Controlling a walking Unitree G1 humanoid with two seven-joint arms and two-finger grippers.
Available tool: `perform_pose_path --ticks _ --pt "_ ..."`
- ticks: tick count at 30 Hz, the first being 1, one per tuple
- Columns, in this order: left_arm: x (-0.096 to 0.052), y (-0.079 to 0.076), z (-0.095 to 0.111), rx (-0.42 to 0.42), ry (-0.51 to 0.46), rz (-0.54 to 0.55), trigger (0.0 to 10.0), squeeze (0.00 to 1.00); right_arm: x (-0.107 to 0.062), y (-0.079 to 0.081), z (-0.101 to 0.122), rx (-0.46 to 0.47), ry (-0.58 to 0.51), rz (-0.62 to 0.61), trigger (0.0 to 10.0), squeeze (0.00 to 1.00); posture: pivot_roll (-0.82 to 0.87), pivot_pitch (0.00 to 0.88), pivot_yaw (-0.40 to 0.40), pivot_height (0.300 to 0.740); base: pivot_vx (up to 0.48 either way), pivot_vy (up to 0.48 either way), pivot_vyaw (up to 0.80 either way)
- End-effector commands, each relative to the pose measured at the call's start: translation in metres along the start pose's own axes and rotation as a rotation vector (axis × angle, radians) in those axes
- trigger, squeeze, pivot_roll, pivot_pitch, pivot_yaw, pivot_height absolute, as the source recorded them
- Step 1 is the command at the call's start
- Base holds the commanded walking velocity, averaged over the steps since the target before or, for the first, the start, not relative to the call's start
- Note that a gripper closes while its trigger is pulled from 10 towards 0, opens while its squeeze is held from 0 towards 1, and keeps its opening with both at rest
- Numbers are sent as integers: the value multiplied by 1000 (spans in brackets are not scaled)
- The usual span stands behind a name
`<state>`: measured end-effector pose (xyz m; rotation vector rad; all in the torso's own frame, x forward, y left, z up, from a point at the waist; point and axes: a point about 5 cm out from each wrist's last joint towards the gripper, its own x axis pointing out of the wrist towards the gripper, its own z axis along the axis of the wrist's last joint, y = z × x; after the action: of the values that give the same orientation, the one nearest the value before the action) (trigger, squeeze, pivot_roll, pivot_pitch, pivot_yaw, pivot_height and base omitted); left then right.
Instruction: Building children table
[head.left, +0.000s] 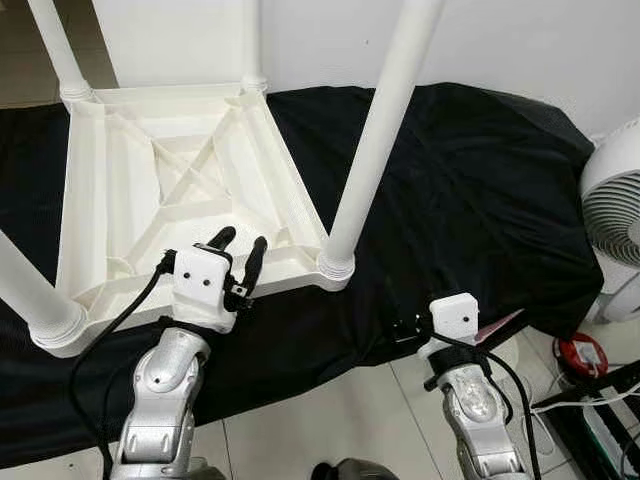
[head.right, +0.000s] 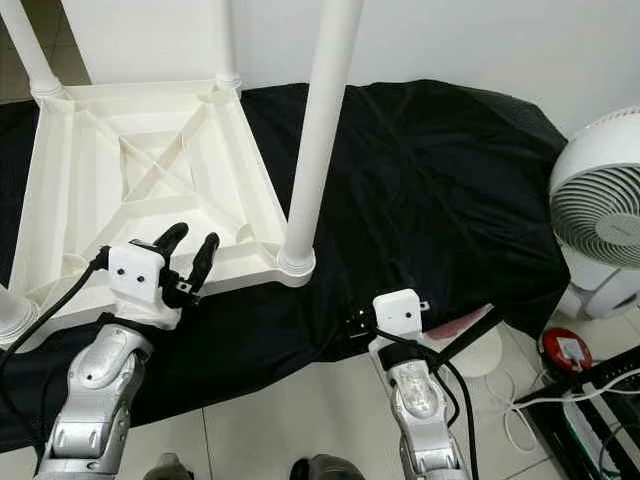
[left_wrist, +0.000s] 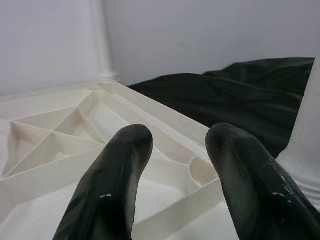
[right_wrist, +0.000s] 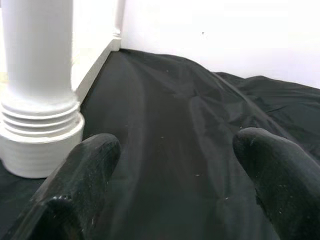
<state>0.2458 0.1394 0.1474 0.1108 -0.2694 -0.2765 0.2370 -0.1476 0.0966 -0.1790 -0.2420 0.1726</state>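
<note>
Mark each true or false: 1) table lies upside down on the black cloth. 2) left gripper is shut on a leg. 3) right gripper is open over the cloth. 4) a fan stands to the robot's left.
1) True: the table lies underside up on the black cloth, legs up.
2) False: the left gripper is open over the table's edge, holding nothing.
3) True: the right gripper is open, empty.
4) False: the fan stands on the robot's right.

Right claw (right_wrist: 175, 185) spread over black cloth (right_wrist: 175, 125) beside leg (right_wrist: 37, 75).
</note>
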Motion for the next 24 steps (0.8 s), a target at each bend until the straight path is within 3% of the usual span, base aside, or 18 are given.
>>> perform_pose_path --ticks 1,11,16,24 --pt "1 -4 0 -12 -1 3 10000 0 -3 -5 -4 -10 14 -11 10000 0 85 27 -66 740 0 -307 0" --pt "2 -4 1 -15 -1 2 10000 0 -2 -5 -4 -9 14 -10 10000 0 85 27 -66 740 0 -309 0" --pt "2 -3 0 -41 -2 21 10000 0 -2 -4 -4 0 17 2 10000 0 86 23 -63 740 0 0 0" --pt "4 -1 0 -26 2 54 10000 0 0 -5 -5 -1 16 8 10000 0 86 20 -63 740 0 0 800"
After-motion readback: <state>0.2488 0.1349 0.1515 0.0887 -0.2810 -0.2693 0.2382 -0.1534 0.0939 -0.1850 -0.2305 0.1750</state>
